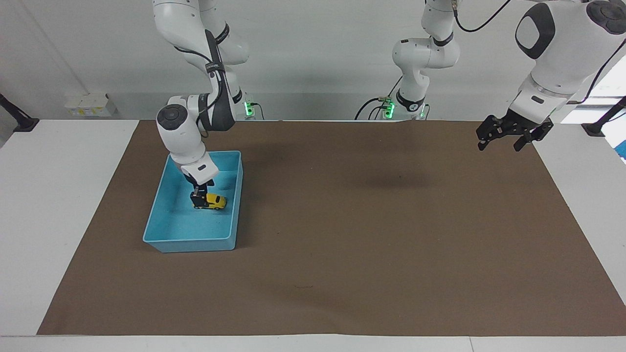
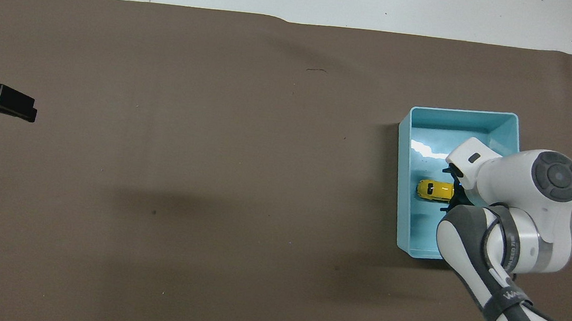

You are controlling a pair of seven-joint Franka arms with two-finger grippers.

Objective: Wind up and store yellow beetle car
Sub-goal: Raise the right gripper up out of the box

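The yellow beetle car (image 1: pixel 214 201) lies on the floor of the blue bin (image 1: pixel 190 243) at the right arm's end of the table. It also shows in the overhead view (image 2: pixel 435 190), inside the blue bin (image 2: pixel 398 193). My right gripper (image 1: pixel 198 197) is low in the bin, at one end of the car, open with one dark finger beside it. In the overhead view the right wrist hides this gripper. My left gripper (image 1: pixel 506 137) waits open and empty, raised over the mat's edge at the left arm's end, and it shows in the overhead view (image 2: pixel 18 106).
A brown mat (image 1: pixel 342 234) covers most of the white table (image 1: pixel 58 220). The bin stands on the mat near the right arm's base.
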